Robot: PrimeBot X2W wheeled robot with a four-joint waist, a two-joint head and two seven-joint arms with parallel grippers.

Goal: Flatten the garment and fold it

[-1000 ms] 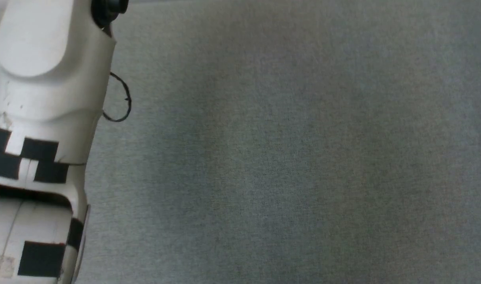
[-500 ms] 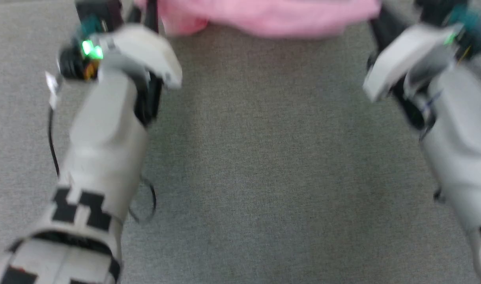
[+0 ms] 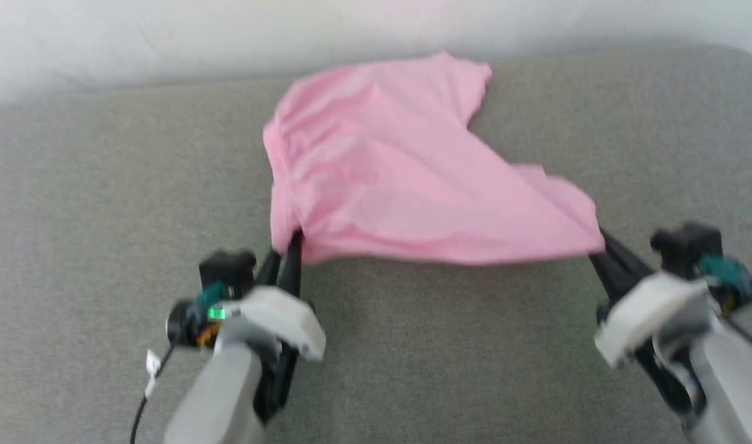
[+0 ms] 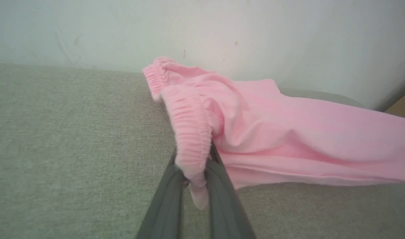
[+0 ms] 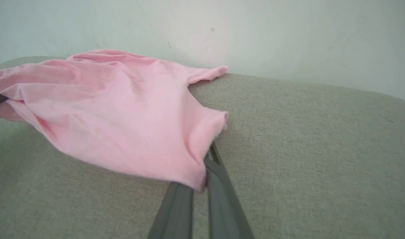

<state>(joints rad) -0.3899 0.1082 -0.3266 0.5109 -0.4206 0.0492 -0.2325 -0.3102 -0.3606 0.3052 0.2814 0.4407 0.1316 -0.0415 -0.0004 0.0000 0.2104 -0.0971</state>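
I am holding the thin, light pink cloth garment [image 3: 400, 179] stretched crosswise over the grey woven surface [image 3: 104, 185], its long near edge running left to right and its far part trailing toward the pale wall [image 3: 166, 31]. My head has been tilting up, bringing the whole cloth into view. Both arms are reaching forward and low. My left gripper [image 3: 287, 246] is pinching the gathered waistband, and my right gripper [image 3: 599, 248] is pinching the opposite corner.

On the padded top [image 3: 104, 185], centre: garment [image 3: 406, 179], far end near the wall [image 3: 166, 37] behind. At its near-left corner the left gripper [image 3: 287, 245], waistband [image 4: 192, 132] between its fingers; at the near-right corner the right gripper [image 3: 599, 245]. Near edge strung between them, off the surface.
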